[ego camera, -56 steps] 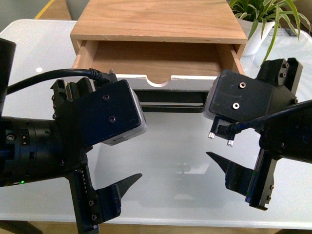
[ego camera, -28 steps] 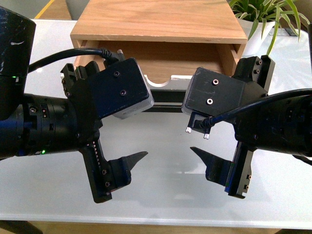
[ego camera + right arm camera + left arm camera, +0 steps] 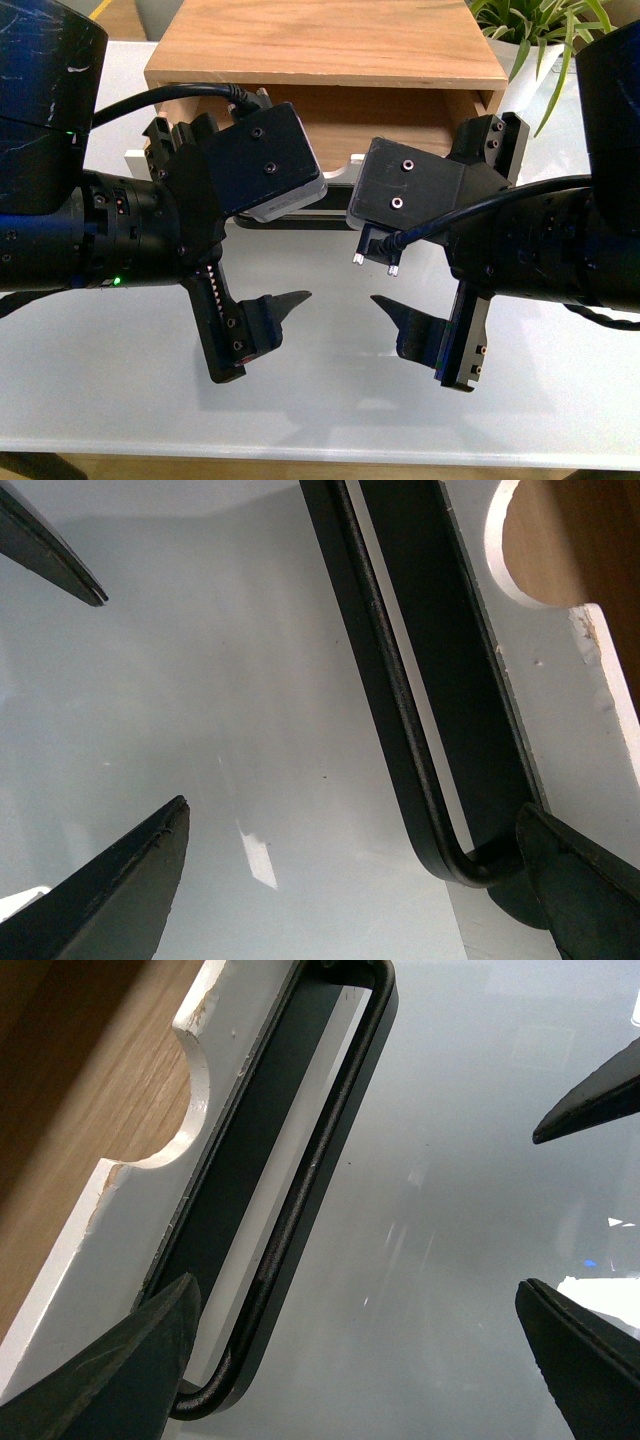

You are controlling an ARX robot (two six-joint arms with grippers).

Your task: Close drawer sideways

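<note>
The drawer [image 3: 400, 118] stands pulled out of the wooden cabinet [image 3: 330, 40]. Its white front [image 3: 340, 172] and black bar handle [image 3: 335, 212] show between my two wrists. My left gripper [image 3: 262, 240] and right gripper [image 3: 395, 235] are both open and empty, side by side just above the table in front of the drawer. In the left wrist view the gripper [image 3: 355, 1300] spans one end of the handle [image 3: 310, 1190], beside the white front [image 3: 130, 1200] and its notch [image 3: 150, 1110]. In the right wrist view the gripper [image 3: 352, 815] spans the other end of the handle [image 3: 385, 680].
The white glossy table [image 3: 330, 400] runs under both arms. A green plant in a white pot [image 3: 530, 60] stands at the back right beside the cabinet. The right gripper's finger [image 3: 590, 1110] shows in the left wrist view, and the left gripper's finger [image 3: 50, 550] in the right wrist view.
Both grippers have moved forward toward the drawer front and closer together. They stay open. The drawer has not moved.
</note>
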